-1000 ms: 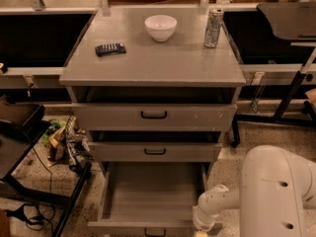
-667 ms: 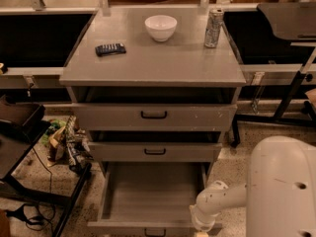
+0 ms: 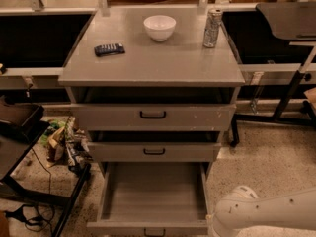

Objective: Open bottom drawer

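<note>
The bottom drawer (image 3: 153, 196) of the grey cabinet (image 3: 153, 65) stands pulled far out, showing its plain grey inside. Its shallow front panel (image 3: 118, 227) lies at the lower edge of the view, with the small black loop handle (image 3: 154, 231) partly cut off. My white arm (image 3: 261, 215) reaches in from the lower right, and its end lies beside the drawer's right front corner. My gripper is below the edge of the view and does not show.
The mid-height drawer (image 3: 154, 152) and the tall top drawer (image 3: 153, 116) stand slightly out. A white bowl (image 3: 159, 27), a can (image 3: 213, 27) and a black remote (image 3: 109, 49) sit on top. Floor clutter (image 3: 61, 144) and a black stand (image 3: 19, 127) are on the left, table legs (image 3: 291, 93) on the right.
My arm has risen and drawn back toward the lower right corner. The bottom drawer stays pulled out as before.
</note>
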Robot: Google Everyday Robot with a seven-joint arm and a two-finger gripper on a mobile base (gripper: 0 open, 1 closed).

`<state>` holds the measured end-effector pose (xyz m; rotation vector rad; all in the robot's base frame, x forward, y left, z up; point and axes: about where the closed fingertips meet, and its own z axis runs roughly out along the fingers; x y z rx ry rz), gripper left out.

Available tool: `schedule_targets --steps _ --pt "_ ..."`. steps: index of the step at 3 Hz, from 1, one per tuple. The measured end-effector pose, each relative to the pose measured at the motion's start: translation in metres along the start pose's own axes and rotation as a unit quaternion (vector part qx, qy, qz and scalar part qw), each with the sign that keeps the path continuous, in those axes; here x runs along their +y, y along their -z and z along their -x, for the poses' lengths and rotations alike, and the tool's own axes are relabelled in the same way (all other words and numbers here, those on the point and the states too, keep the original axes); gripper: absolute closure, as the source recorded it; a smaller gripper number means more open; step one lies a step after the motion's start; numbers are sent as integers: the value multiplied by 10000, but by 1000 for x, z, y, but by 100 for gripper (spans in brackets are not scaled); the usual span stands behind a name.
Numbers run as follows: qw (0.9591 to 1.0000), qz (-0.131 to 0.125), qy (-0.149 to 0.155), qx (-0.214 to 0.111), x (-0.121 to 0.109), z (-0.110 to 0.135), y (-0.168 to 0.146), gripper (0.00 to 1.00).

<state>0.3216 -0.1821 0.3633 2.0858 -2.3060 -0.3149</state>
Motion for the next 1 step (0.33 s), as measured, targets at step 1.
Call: schedule_targets --steps 1 --pt "9963 -235 -812 -138 33 -24 67 0"
